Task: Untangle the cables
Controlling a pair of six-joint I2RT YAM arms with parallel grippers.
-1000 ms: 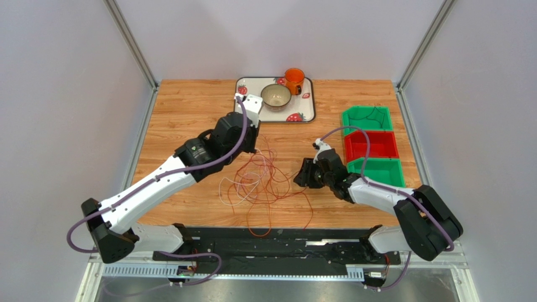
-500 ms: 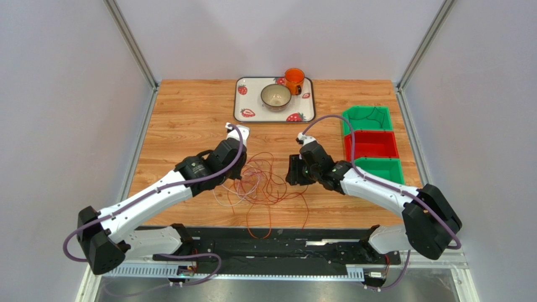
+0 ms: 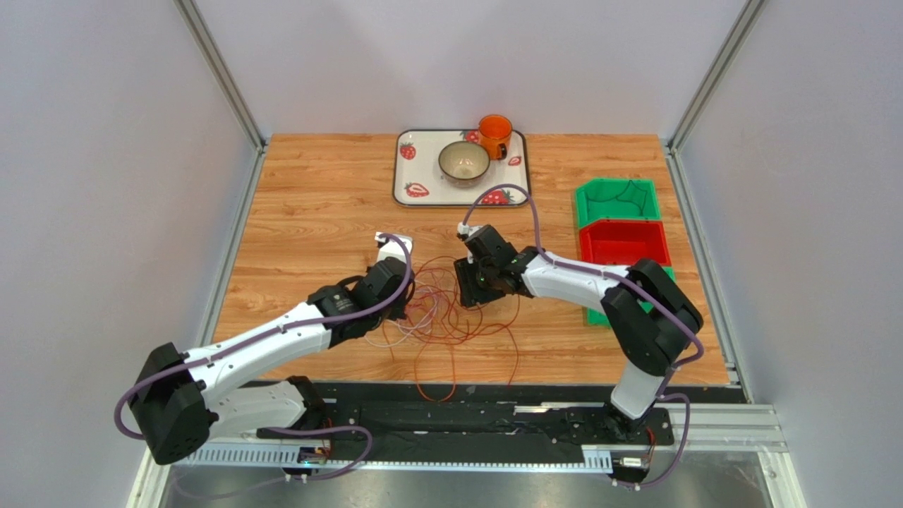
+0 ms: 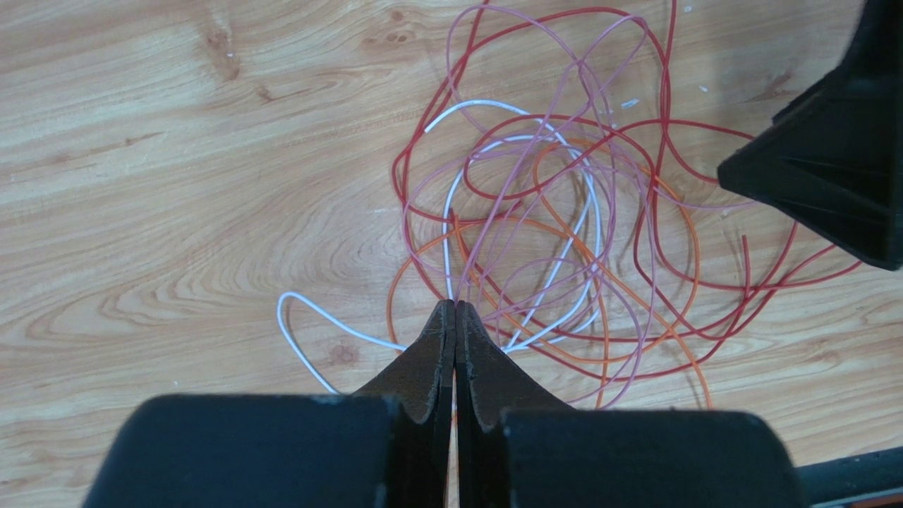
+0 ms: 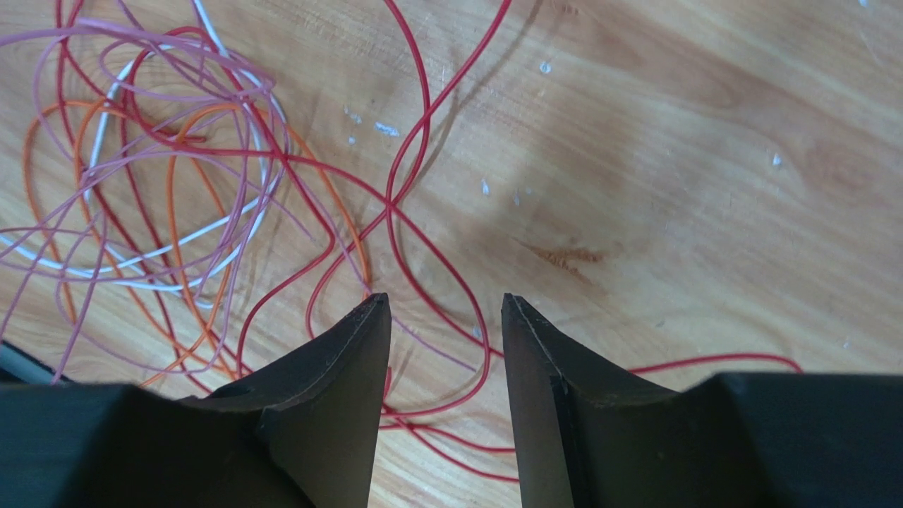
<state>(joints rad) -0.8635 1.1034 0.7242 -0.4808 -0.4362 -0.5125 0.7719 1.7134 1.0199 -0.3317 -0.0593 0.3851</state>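
The cables [image 3: 450,318] lie as a loose tangle of red, orange, pink and white loops on the wooden table, mid-front. My left gripper [image 3: 408,304] is at the tangle's left edge. In the left wrist view its fingers [image 4: 455,305] are pressed together, with a white strand and thin pink ones [image 4: 551,212] running into the tips. My right gripper [image 3: 467,286] hovers over the tangle's upper right side. Its jaws [image 5: 443,302] stand apart above red loops [image 5: 424,243], gripping nothing. Most of the tangle [image 5: 170,159] lies to its left.
A strawberry tray [image 3: 511,195] at the back holds a bowl [image 3: 464,161] and an orange mug [image 3: 494,133]. Green [image 3: 617,199], red [image 3: 623,243] and green [image 3: 649,284] bins stand at the right. The right arm's black gripper [image 4: 837,159] is at the left wrist view's right edge.
The left arm came down and back from near the tray to the tangle's left edge, still shut. The right arm swung left from beside the bins over the tangle, jaws unchanged.
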